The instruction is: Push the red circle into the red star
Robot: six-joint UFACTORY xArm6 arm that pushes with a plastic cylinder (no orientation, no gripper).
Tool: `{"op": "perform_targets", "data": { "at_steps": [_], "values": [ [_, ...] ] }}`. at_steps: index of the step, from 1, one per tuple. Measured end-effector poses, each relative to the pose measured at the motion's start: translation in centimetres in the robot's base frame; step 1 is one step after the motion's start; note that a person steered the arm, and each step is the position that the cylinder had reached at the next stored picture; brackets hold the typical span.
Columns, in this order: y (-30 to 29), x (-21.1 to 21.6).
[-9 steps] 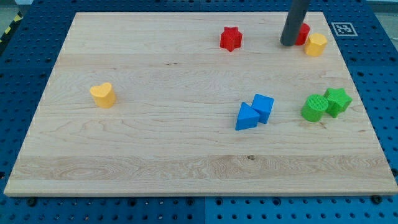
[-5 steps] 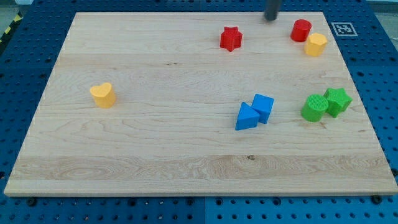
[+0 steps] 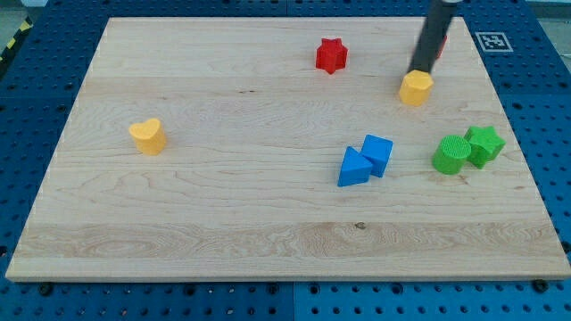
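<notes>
Rod slants down from view's top right; my tip (image 3: pixel 417 73) on board.

red circle (image 3: pixel 443 40): nearly all hidden behind the rod, only a sliver showing
rod (image 3: pixel 431 37): upper part cut off at the view's top

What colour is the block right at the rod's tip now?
Yellow: my tip touches the yellow block from the view's top, shown in the camera view.
</notes>
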State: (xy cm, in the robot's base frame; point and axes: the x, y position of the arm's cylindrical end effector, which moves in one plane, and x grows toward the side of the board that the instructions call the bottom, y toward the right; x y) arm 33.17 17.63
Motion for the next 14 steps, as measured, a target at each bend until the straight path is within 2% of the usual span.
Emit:
{"op": "perform_targets", "data": {
  "at_steps": [1,2,3,4,5,6,7,9,10,12,13,14],
  "values": [
    [1.6,-0.7],
    [6.2,-2.8],
    [9.9,-6.6],
    [8.5,-10.5],
    [2.2,-9.4],
    [-0.3,-8.1],
    [3.2,-10.2],
    [14.5,-10.2],
    [13.6,-8.5],
    [1.7,-2.4],
    [-0.7,-1.9],
    [2.6,-3.6]
  ]
}}
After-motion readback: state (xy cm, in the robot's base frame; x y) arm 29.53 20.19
